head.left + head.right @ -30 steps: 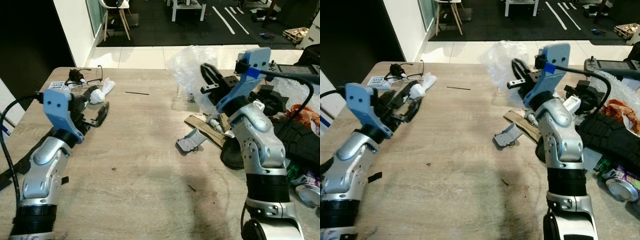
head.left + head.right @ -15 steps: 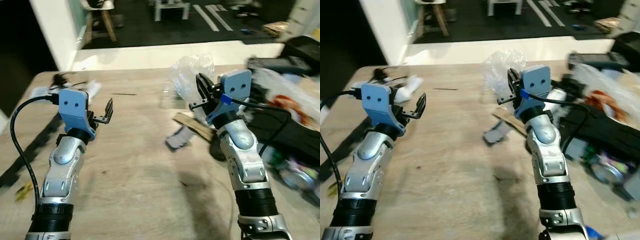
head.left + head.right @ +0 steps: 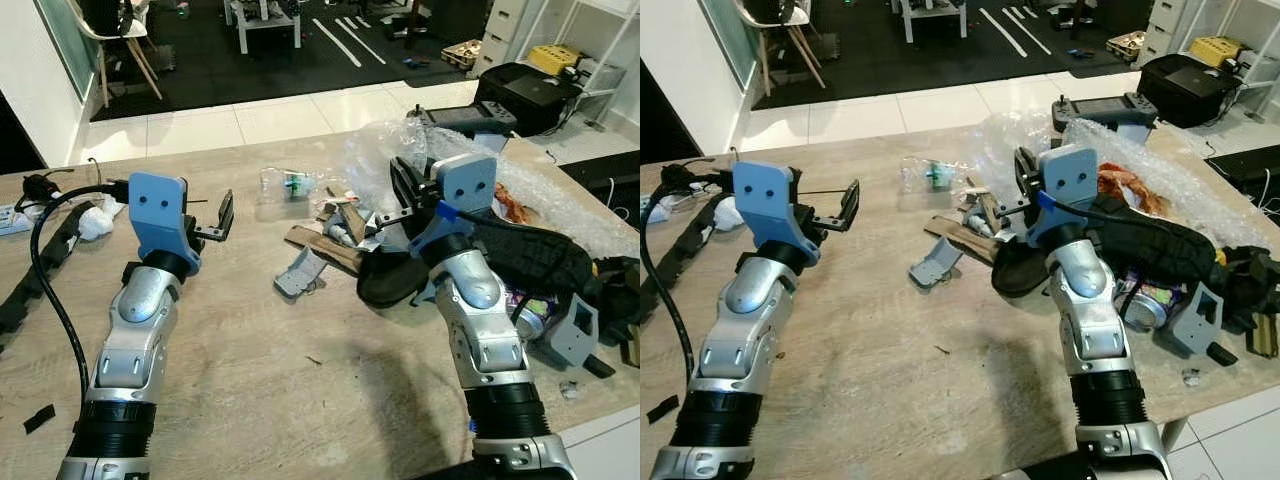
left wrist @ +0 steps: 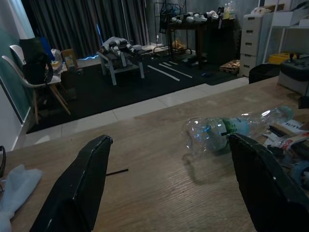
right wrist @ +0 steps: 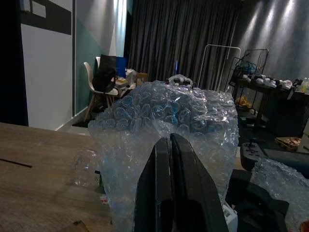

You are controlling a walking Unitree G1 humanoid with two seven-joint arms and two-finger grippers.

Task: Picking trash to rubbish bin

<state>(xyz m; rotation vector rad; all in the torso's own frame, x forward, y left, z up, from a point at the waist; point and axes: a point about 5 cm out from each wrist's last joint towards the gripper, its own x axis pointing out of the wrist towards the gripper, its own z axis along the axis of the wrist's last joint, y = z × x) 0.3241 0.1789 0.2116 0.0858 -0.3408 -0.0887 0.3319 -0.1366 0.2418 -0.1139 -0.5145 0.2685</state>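
Trash lies heaped on the wooden table (image 3: 250, 390): a clear plastic bottle (image 3: 285, 183), a mound of bubble wrap (image 3: 380, 150), cardboard strips (image 3: 318, 245), a grey plastic piece (image 3: 300, 272) and a crushed can (image 3: 528, 318). My left gripper (image 3: 215, 220) is raised over the table, open and holding nothing. The left wrist view has the bottle (image 4: 227, 130) lying ahead of the left gripper (image 4: 169, 140), nearer one finger. My right gripper (image 3: 398, 175) is shut and holds a piece of bubble wrap (image 5: 169, 121) in its tips (image 5: 170, 142).
A black bag (image 3: 525, 258) and a grey bracket (image 3: 572, 328) crowd the table's right end. A white tissue (image 3: 95, 222) and black cables (image 3: 40, 255) lie at the left. A controller (image 3: 470, 115) sits behind the bubble wrap. Tiled floor (image 3: 260, 120) lies beyond the far edge.
The camera has swung to the right, bringing the trash heap and the table's right end into view. Both arms stay raised; the left gripper now stands away from the tissue.
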